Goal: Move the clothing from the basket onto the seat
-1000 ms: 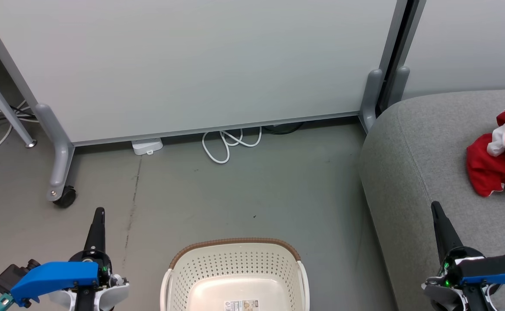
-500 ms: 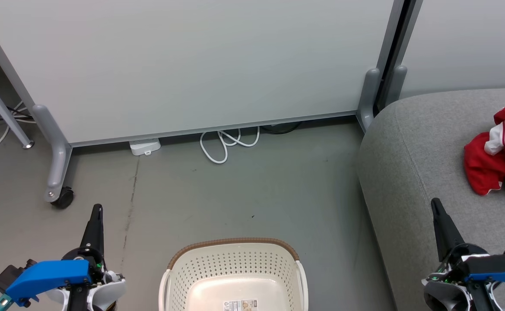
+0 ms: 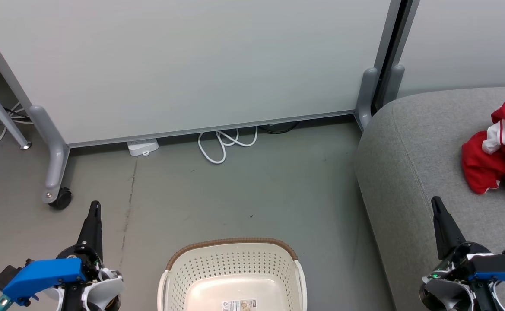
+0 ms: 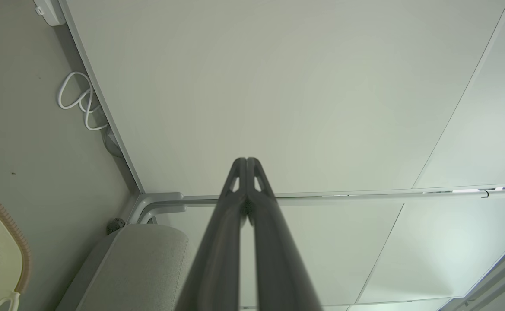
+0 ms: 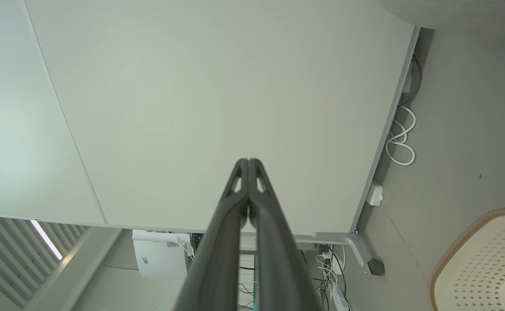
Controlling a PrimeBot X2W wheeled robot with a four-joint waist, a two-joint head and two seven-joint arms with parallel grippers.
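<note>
Floor [image 3: 334, 224] gap between basket [image 3: 235, 240] rim, seat [image 3: 408, 142] edge.

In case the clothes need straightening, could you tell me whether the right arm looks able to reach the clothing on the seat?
Probably yes: the right gripper, shut and empty, shows over the seat, and only bare grey fabric lies between it and the clothing.

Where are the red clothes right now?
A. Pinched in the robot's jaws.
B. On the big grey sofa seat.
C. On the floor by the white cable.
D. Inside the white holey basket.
B: the crumpled red clothing lies on the light-grey woven-fabric sofa seat, away from the cream-white perforated plastic basket.
</note>
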